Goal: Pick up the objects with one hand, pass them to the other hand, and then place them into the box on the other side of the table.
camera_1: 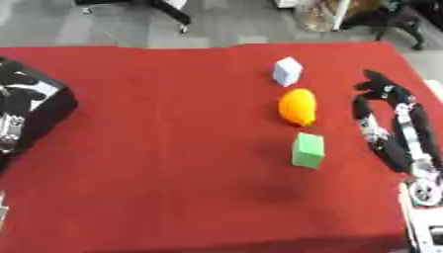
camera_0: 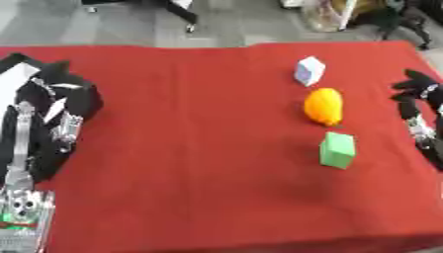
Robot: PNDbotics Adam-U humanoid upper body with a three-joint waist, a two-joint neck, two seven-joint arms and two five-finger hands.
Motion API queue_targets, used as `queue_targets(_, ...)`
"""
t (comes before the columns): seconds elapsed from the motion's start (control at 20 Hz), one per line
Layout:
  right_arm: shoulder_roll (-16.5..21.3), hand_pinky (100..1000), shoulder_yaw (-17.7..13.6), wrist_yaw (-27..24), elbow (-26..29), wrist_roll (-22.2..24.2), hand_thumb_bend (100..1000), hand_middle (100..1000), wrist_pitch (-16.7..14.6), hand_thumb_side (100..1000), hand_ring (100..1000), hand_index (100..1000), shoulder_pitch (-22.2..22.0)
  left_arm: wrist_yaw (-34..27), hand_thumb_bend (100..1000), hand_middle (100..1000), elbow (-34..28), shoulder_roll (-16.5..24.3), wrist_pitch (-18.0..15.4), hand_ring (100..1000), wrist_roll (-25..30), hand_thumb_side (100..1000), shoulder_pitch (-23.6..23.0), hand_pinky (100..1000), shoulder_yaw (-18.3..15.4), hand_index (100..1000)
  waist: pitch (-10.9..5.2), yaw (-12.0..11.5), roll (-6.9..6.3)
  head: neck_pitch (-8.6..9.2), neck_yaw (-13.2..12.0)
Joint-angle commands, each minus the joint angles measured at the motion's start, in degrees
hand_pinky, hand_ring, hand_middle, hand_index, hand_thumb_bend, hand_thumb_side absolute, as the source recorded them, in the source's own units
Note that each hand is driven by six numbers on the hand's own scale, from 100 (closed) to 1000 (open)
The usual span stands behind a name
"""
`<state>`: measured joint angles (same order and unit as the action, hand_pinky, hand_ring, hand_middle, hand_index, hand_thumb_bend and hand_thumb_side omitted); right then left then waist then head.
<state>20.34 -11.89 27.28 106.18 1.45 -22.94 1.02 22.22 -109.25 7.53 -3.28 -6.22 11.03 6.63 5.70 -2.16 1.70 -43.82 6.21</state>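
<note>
Nothing picked up yet: three objs sit in a rough line on the right half of the red tablecloth (camera_1: pixel 173 148). Farthest is a white cube (camera_1: pixel 287 71), tipped on a corner; next an orange rounded thing (camera_1: pixel 297 106), maybe a fruit, hard to tell; nearest a green block (camera_1: pixel 308 150). All apart from each other, none touching.

Right hand (camera_1: pixel 379 88) is just right of the orange one, fingers spread and relaxed, holding nothing, arm trailing back to the near right edge. Left hand (camera_0: pixel 54 81) is at the far left edge, well apart from the objs; its fingers are a dark blur, so can't tell how open it is or if it holds anything. Black box with white inside seen beside it in both views.

Step in hand looks like the first pick w/ the right hand. To do it well:
- take the orange thing or the white cube, closest to the fingers
- come in from the right so the neighbours aren't knocked
- grip across the middle, leaving one end free for the left hand to take at the handover
- lift clear before moving left
</note>
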Motion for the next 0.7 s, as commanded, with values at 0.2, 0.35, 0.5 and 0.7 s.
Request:
queue_targets(0.2, 13.64, 831, 3.60, -2.58, -6.93, 1.89, 310, 743, -3.97, 1000, 700, 945, 1.70, 0.07, 509, 637, -0.32, 0.75, -0.09, 577, 0.81, 834, 0.24, 761, 0.36, 855, -0.86, -0.41, 0.47, -0.29, 0.51)
queue_targets(0.35, 18.76, 835, 5.64, -3.67, -11.23, 3.07, 318, 767, -6.41, 1000, 722, 952, 2.98, 0.11, 508, 637, -0.27, 0.82, -0.12, 577, 0.98, 834, 0.21, 761, 0.42, 856, -0.97, -0.66, 0.62, -0.29, 0.69)
queue_targets(0.5, 22.80, 838, 7.70, -4.55, -14.74, 4.28, 334, 788, -8.54, 1000, 739, 957, 4.24, 0.11, 506, 637, -0.17, 0.91, -0.12, 577, 1.13, 836, 0.13, 761, 0.51, 856, -1.05, -0.84, 0.77, -0.29, 0.95)
queue_targets(0.7, 26.92, 844, 10.75, -5.04, -18.07, 7.16, 366, 809, -10.90, 991, 760, 966, 6.36, 0.14, 503, 638, -0.09, 1.03, -0.14, 578, 1.37, 839, 0.03, 762, 0.66, 857, -1.14, -1.03, 0.90, -0.29, 1.13)
